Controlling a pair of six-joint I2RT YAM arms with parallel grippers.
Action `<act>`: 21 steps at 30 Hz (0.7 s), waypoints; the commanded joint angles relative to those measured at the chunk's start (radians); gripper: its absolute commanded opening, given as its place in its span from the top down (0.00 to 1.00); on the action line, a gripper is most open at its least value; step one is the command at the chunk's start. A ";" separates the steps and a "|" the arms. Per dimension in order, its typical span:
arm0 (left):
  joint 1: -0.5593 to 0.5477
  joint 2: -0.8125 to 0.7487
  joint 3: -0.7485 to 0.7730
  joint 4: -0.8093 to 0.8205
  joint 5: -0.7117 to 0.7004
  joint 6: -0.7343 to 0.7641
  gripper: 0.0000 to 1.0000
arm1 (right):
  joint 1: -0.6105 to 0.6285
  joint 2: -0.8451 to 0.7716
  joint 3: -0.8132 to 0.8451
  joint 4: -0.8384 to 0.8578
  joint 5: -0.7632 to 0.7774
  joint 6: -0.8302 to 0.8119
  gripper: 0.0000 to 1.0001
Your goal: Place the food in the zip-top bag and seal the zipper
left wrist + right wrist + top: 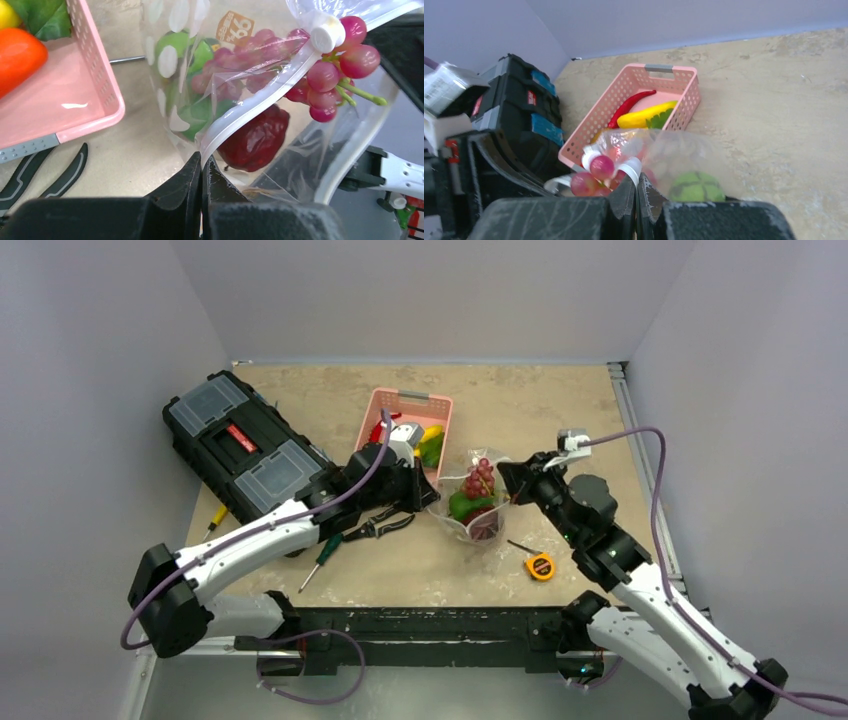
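1. The soft clear plastic zip-top bag (170, 60), beside the pink perforated plastic basket (591, 122), carried white polka dots and an orange label; its thin press-seal zipper strip (250, 112) was whitish.
2. The bag's round grapes (325, 75) were purple-pink on green stems, beside a green fruit (696, 187) and a dark red one (255, 142).
3. The basket showed a red chilli (629, 106) and a yellow fruit (644, 117).
4. Left of the basket, the hard plastic toolbox (240, 445) was black with greyish lids and a red latch.

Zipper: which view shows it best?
Left wrist. The zipper runs as a clear white strip from the shut left tool up to the grapes. Right wrist shows only a short white piece at the right tool. From the top, it is only a thin whitish line round the bag's open mouth.
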State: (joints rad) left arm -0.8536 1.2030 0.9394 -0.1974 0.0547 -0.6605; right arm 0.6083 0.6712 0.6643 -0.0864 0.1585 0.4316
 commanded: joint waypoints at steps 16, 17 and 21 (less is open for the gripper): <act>0.039 0.011 0.013 0.010 -0.021 -0.056 1.00 | -0.002 0.092 0.042 0.081 -0.007 0.061 1.00; 0.038 0.014 0.024 -0.005 -0.018 -0.053 1.00 | -0.003 0.128 0.071 0.047 -0.007 0.048 1.00; 0.037 -0.035 -0.004 -0.002 -0.031 -0.051 1.00 | -0.003 0.088 0.075 0.018 -0.026 0.022 1.00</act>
State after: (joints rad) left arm -0.8200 1.2243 0.9211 -0.2035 0.0437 -0.7143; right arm 0.6083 0.8268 0.6994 -0.0608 0.1230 0.4808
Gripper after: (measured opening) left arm 0.005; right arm 0.002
